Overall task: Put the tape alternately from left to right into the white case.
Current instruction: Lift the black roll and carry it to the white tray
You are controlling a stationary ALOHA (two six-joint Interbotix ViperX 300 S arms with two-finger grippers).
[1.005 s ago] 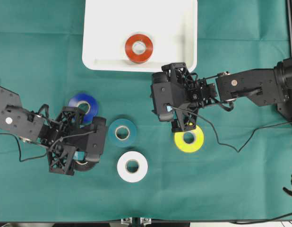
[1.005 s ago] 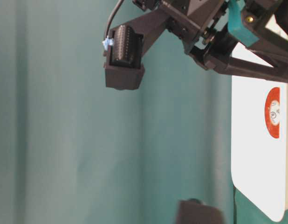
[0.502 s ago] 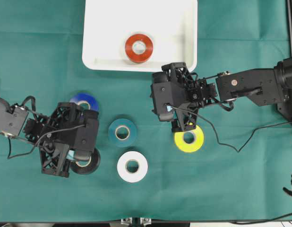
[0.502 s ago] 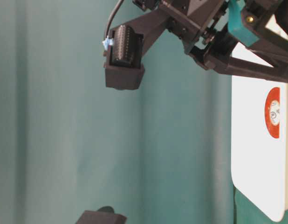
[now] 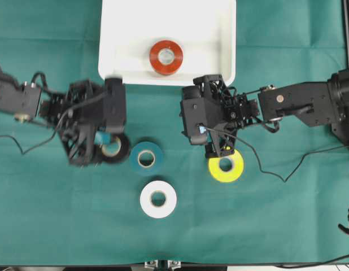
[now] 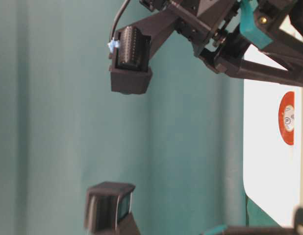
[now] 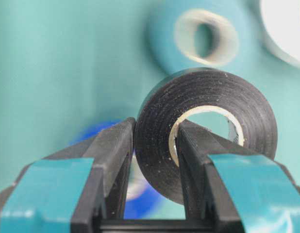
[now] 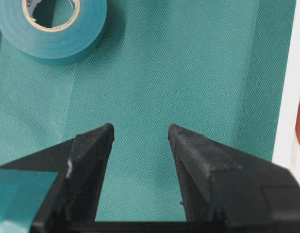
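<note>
Left hand [image 7: 152, 160] clamped on black roll [image 7: 208, 126], right hand [image 8: 140, 141] apart; red-orange roll's [image 6: 287, 118] core print seemingly unreadable.

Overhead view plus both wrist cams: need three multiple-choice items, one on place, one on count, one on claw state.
1. Where is the red-orange tape roll?
A. On the green cloth
B. Inside the white plastic case
C. In the right claw

2. How many rolls lie inside the case?
A. One
B. Two
C. Three

3. What is the left claw doing?
A. Open, empty
B. Shut on the yellow tape roll
C. Shut on the black tape roll

Answers: 1 B, the red-orange tape roll sits within the white plastic case. 2 A, nothing else lies in it. 3 C, the left claw pinches the wall of the black tape roll; the right claw is open.
</note>
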